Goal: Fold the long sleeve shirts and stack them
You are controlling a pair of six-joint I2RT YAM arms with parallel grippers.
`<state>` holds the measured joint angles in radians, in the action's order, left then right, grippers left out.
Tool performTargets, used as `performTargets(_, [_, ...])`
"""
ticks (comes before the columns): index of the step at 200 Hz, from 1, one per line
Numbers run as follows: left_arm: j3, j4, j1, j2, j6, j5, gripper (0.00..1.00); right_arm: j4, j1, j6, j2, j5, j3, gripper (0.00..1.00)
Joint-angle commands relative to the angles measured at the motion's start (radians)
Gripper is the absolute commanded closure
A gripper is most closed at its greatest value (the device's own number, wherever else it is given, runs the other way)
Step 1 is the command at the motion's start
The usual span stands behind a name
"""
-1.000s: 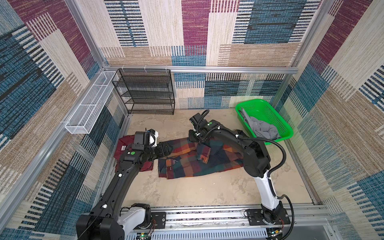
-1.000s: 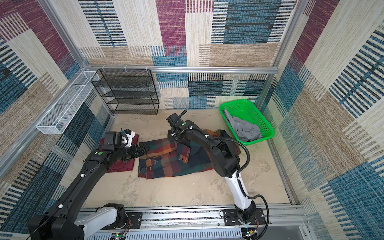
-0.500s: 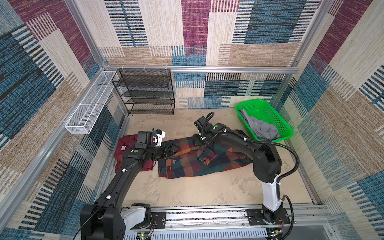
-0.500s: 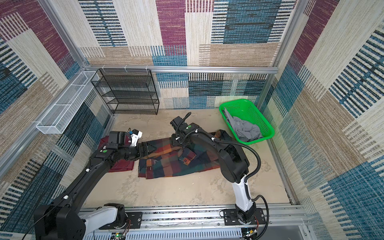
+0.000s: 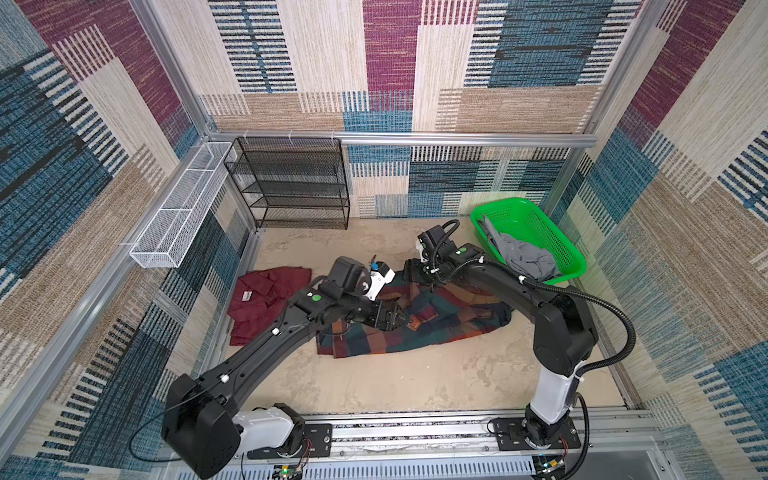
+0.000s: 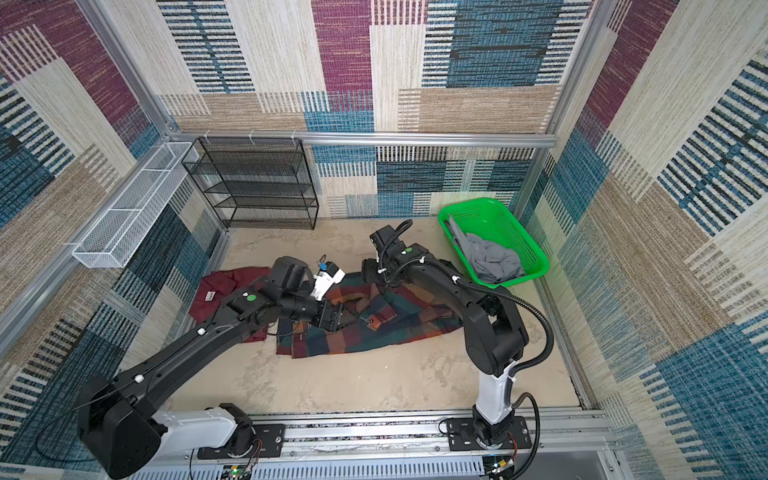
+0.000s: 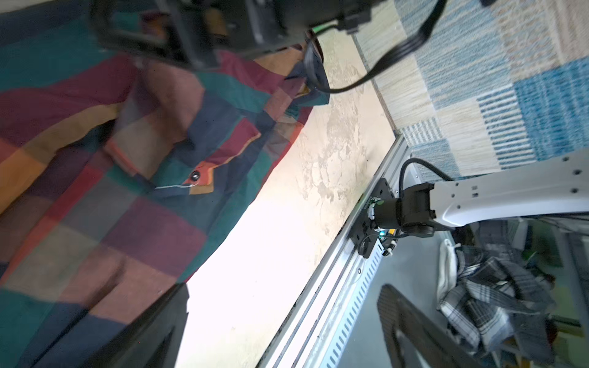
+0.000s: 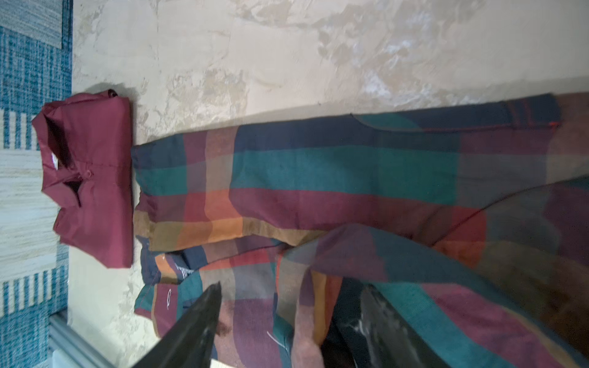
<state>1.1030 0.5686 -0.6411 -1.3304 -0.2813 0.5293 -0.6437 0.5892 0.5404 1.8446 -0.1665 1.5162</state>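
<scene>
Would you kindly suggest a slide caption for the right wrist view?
Open right claw over the plaid shirt, lying beside the folded maroon shirt.

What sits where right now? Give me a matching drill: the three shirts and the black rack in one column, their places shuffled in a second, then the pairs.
Things
1. navy, teal, orange and red plaid collared shirt
2. plain maroon collared shirt
3. plain grey shirt
4. black wire-mesh shelf rack

Places
A. inside the green plastic basket
B. standing at the back
C. folded, at the left side
D. spread out in the middle

Pairs: 1-D, 2-C, 3-A, 4-B
</scene>
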Motion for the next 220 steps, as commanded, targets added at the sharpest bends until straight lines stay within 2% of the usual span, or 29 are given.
performTargets(1, [0.072, 0.104, -0.086, -0.097, 0.05, -0.181, 0.01, 0.073, -0.007, -0.02, -0.014, -0.07, -0.007, 0.29])
performTargets(25, [0.18, 0.164, -0.192, -0.225, 0.058, -0.364, 0.01, 0.07, -0.023, -0.029, -0.01, -0.094, -0.01, 0.28])
performTargets(44, [0.249, 0.189, -0.254, -0.296, 0.041, -0.531, 0.01, 0.076, -0.071, -0.028, -0.072, -0.085, -0.036, 0.28])
performTargets(78, [0.42, 0.281, -0.335, -0.437, -0.081, -0.803, 0.01, 0.064, -0.201, -0.055, -0.233, -0.099, -0.078, 0.28])
performTargets(103, [0.563, 0.37, -0.362, -0.553, -0.203, -0.917, 0.0, 0.031, -0.264, -0.083, -0.357, -0.046, -0.096, 0.27])
performTargets(123, [0.676, 0.425, -0.367, -0.64, -0.277, -0.948, 0.0, 0.03, -0.292, -0.094, -0.45, -0.016, -0.133, 0.25])
performTargets(152, [0.821, 0.496, -0.366, -0.771, -0.311, -0.948, 0.03, 0.003, -0.31, -0.119, -0.532, -0.013, -0.172, 0.25])
performTargets(172, [0.891, 0.522, -0.359, -0.836, -0.298, -0.969, 0.06, 0.003, -0.316, -0.13, -0.59, -0.018, -0.203, 0.25])
performTargets(203, [0.952, 0.523, -0.341, -0.905, -0.238, -0.942, 0.12, -0.006, -0.318, -0.147, -0.651, -0.02, -0.232, 0.25])
performTargets(220, [0.975, 0.53, -0.326, -0.933, -0.224, -0.916, 0.22, -0.009, -0.317, -0.157, -0.668, -0.02, -0.245, 0.24])
